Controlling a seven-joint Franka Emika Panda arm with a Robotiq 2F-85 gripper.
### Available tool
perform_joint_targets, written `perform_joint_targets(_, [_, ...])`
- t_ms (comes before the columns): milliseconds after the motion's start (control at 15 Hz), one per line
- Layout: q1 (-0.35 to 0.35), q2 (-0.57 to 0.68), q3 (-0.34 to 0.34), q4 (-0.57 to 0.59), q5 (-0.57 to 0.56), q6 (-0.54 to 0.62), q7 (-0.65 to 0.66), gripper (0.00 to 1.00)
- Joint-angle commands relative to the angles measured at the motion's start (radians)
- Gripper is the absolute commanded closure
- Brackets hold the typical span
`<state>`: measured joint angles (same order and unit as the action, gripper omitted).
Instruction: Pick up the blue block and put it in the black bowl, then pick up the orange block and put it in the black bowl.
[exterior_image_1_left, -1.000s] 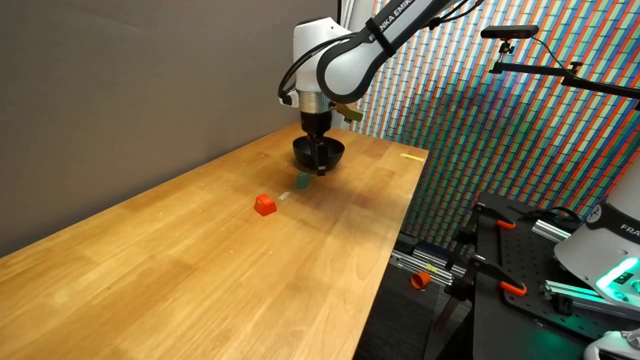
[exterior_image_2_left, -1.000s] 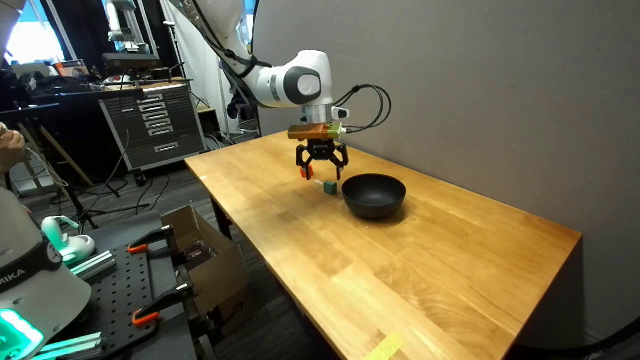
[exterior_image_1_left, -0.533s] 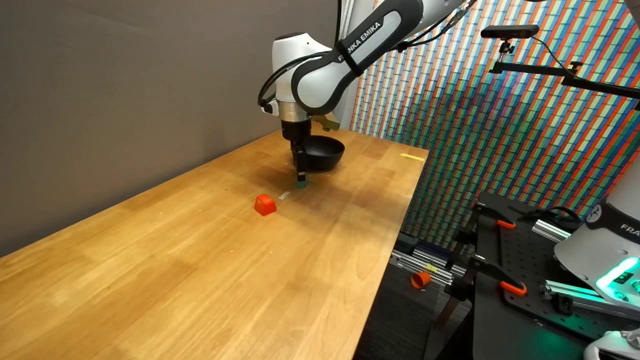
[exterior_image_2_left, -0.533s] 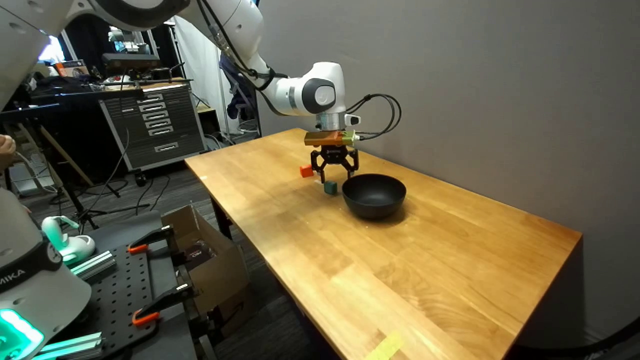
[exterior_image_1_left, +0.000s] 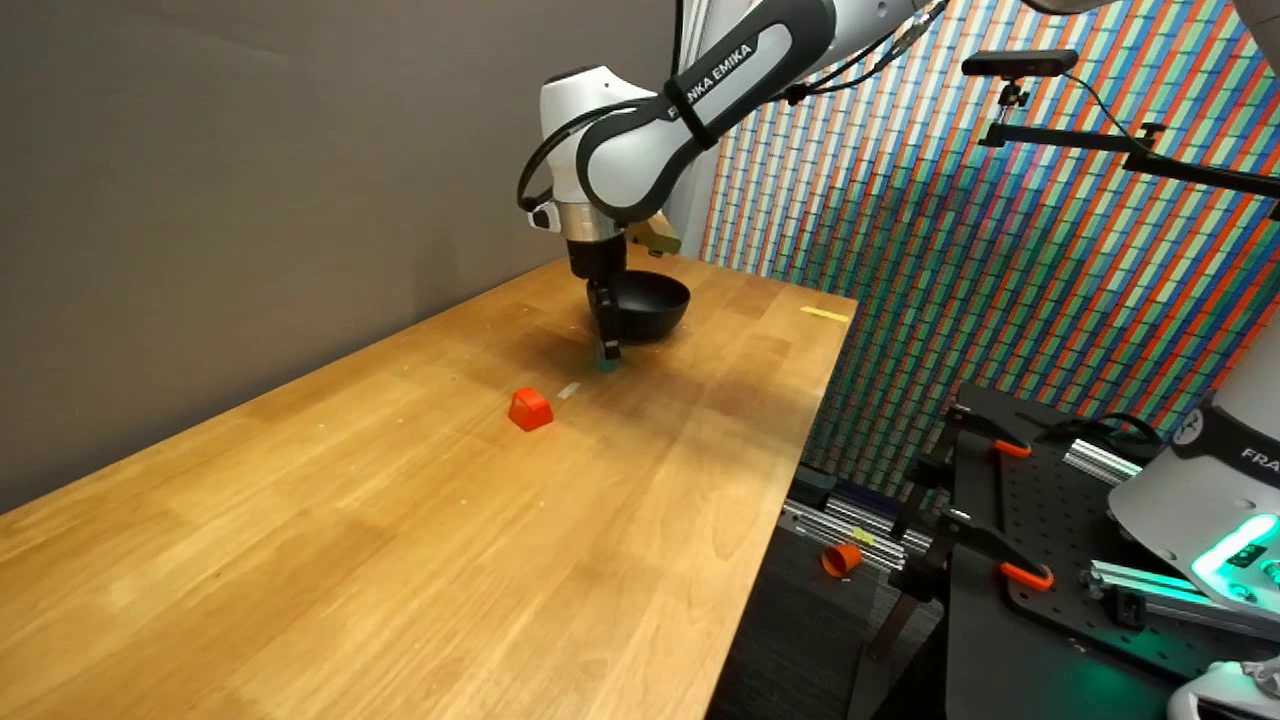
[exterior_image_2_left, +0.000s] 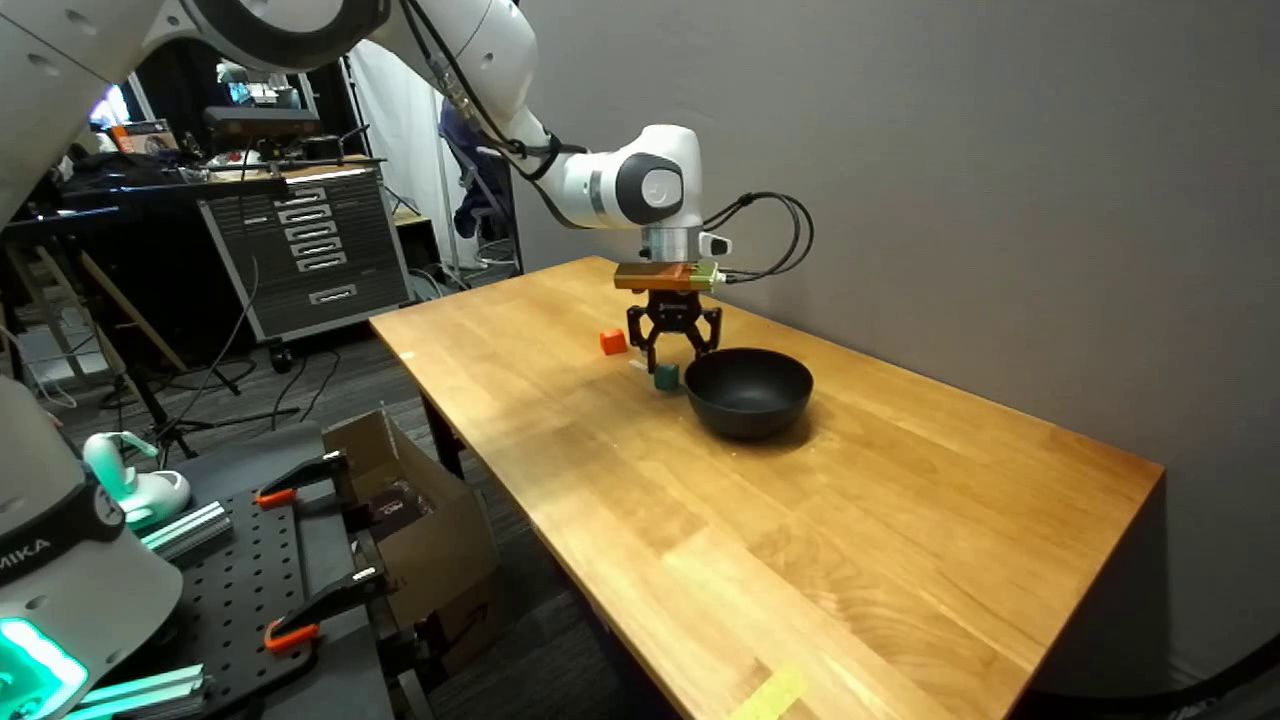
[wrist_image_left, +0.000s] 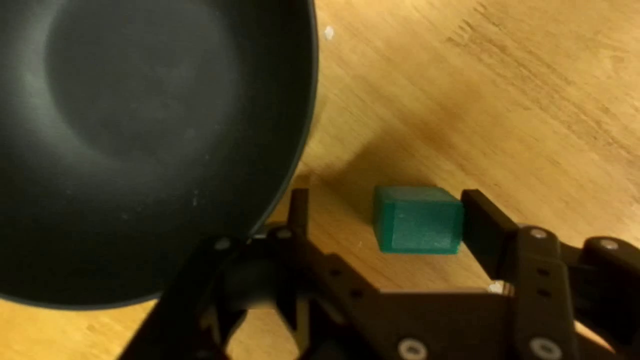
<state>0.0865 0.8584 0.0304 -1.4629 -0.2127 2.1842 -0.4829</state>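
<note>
In the wrist view, right of centre, a small teal cubic block (wrist_image_left: 421, 224) is straddled by the spread black two-fingered gripper (wrist_image_left: 384, 200), seemingly touched only on its right face.

1 blue block (wrist_image_left: 421, 226) | 1 orange block (exterior_image_1_left: 530, 410) | 1 bowl (exterior_image_2_left: 748, 395) | 1 claw (exterior_image_2_left: 676, 361)

The arm (exterior_image_2_left: 577, 188) slants down, wrist (exterior_image_2_left: 672, 244) upright, jaws apart and pointing downward.

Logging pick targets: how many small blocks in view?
2: the blue block between the open jaws of the hand, beside the black bowl; and the orange block on the table, farther from the bowl.
</note>
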Motion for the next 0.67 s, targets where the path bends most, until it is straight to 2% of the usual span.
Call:
perform_joint_targets(0, [-0.035, -0.007, 0.033, 0.01, 0.012, -0.043, 0.006, 0.54])
perform_joint_targets(267, [-0.064, -0.031, 0.066, -0.028, 0.038, -0.039, -0.012, 0.84])
perform_joint_targets(600, [-0.078, -0.108, 0.091, -0.073, 0.059, -0.045, -0.009, 0.84])
